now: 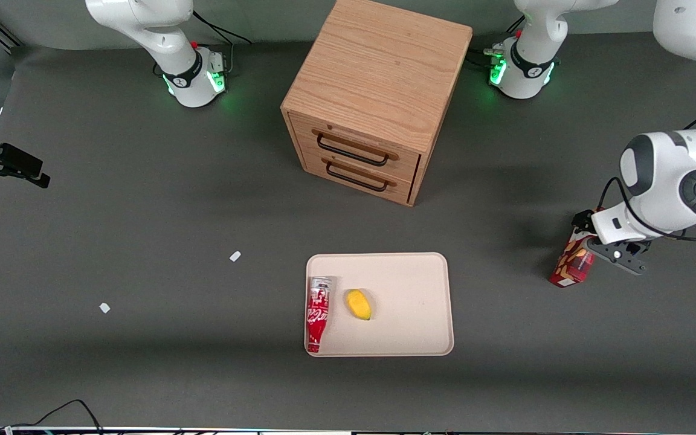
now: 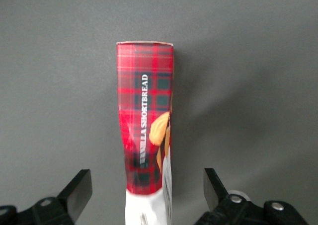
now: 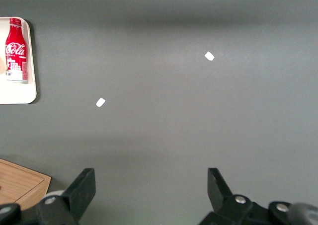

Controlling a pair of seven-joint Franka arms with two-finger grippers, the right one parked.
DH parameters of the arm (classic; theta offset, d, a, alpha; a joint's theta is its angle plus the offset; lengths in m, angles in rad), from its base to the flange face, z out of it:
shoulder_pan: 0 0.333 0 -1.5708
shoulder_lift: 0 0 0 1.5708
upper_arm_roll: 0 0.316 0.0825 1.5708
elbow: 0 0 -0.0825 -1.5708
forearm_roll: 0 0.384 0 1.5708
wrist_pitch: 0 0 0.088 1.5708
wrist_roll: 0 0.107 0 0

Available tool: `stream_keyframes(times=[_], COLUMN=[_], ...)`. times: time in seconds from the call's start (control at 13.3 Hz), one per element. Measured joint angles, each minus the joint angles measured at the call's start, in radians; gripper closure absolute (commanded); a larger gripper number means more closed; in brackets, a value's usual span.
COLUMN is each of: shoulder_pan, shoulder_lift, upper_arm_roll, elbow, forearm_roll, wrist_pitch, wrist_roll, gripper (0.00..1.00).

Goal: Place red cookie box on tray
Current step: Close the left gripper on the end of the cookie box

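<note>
The red cookie box (image 1: 570,264), dark red tartan with a white end and cookie pictures, rests on the grey table toward the working arm's end, well apart from the tray. In the left wrist view the box (image 2: 144,111) runs lengthwise between the two fingers (image 2: 79,190), with a gap on each side. My left gripper (image 1: 588,251) is directly over the box, open (image 2: 146,185), touching nothing. The cream-beige tray (image 1: 411,275) lies in front of the cabinet, nearer the front camera.
On the tray lie a red-and-white drink bottle (image 1: 318,311) and a small yellow fruit (image 1: 358,304). A wooden drawer cabinet (image 1: 372,90) stands farther from the front camera. Two white scraps (image 1: 235,256) (image 1: 104,307) lie toward the parked arm's end.
</note>
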Motion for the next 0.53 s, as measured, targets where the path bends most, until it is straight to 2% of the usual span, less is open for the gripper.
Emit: stream_keyframes(times=[0.15,0.23,0.3,0.38,0.45,0.53], shoulder_pan=[0.000,0.000,0.000,0.000,0.000,0.000], shoulder_lift=[0.033,0.044,0.053,0.059,0.061,0.062], upper_arm_roll=[-0.002,-0.003,-0.003,-0.003,-0.004,-0.004], elbow=[-0.006,-0.008,-0.008,-0.008,-0.008,-0.008], forearm_roll=[-0.001,-0.001,-0.001,-0.001,-0.001,-0.001], wrist_pitch=[0.049,0.070,0.086,0.093,0.096,0.096], wrist_roll=[0.000,0.000,0.000,0.000,0.000,0.000], gripper=[0.02,0.09,0.23,0.46,0.65,0.79])
